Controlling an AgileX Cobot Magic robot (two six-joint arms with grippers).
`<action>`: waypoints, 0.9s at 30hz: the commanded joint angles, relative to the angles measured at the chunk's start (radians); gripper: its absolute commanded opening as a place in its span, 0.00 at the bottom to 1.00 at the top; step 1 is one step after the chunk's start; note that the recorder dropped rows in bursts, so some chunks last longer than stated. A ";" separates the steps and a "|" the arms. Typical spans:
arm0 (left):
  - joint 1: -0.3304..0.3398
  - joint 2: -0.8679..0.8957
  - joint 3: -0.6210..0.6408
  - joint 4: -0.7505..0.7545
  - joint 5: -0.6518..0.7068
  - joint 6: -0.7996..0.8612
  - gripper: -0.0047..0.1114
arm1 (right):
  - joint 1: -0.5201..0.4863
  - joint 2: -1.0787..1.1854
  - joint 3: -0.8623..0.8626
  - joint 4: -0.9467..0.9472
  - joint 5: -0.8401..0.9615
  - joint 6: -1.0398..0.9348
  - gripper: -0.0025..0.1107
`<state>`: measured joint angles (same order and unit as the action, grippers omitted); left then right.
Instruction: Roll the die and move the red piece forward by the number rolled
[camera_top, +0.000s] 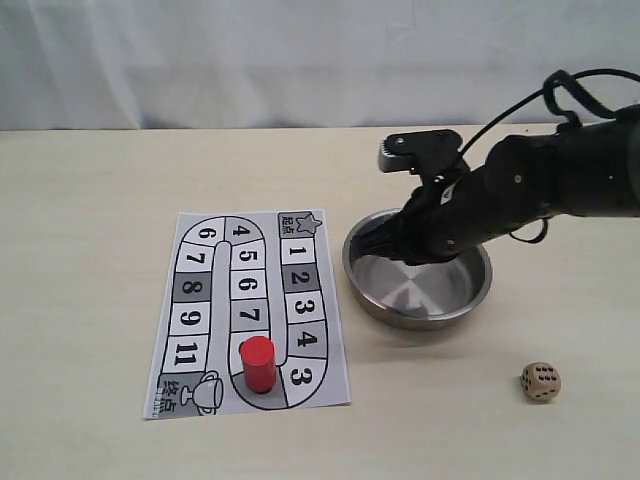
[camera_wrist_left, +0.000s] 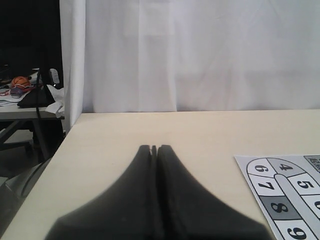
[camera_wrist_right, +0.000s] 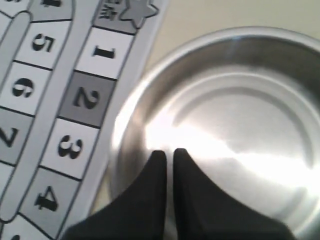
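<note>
The beige die (camera_top: 541, 381) lies on the table at the near right, outside the steel bowl (camera_top: 470, 300), with several dark pips on its top face. The red piece (camera_top: 257, 363) stands upright near the front of the numbered paper board (camera_top: 190, 262), just below a square marked 7. My right gripper (camera_top: 364, 244) hangs over the bowl's left rim (camera_wrist_right: 117, 150). In the right wrist view this gripper (camera_wrist_right: 169, 151) has its fingers almost together, with nothing visible between them. My left gripper (camera_wrist_left: 154, 147) is shut over bare table, left of the board (camera_wrist_left: 292, 220).
The bowl looks empty inside (camera_wrist_right: 235, 125). The right arm (camera_top: 560, 180) reaches in from the right above the bowl. A white curtain (camera_top: 300, 60) backs the table. The table's left edge (camera_wrist_left: 55, 155) drops off beside the left gripper.
</note>
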<state>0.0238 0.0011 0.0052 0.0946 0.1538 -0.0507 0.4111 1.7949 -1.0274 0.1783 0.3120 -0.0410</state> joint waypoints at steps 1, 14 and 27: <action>0.000 -0.001 -0.005 -0.002 -0.010 -0.002 0.04 | -0.112 -0.008 -0.006 -0.036 0.049 -0.008 0.06; 0.000 -0.001 -0.005 -0.002 -0.010 -0.002 0.04 | -0.322 -0.008 -0.056 -0.036 0.177 -0.033 0.06; 0.000 -0.001 -0.005 -0.002 -0.012 -0.002 0.04 | -0.330 -0.008 -0.100 -0.168 0.258 0.031 0.06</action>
<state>0.0238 0.0011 0.0052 0.0946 0.1538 -0.0507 0.0866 1.7949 -1.1200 0.0276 0.5580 -0.0265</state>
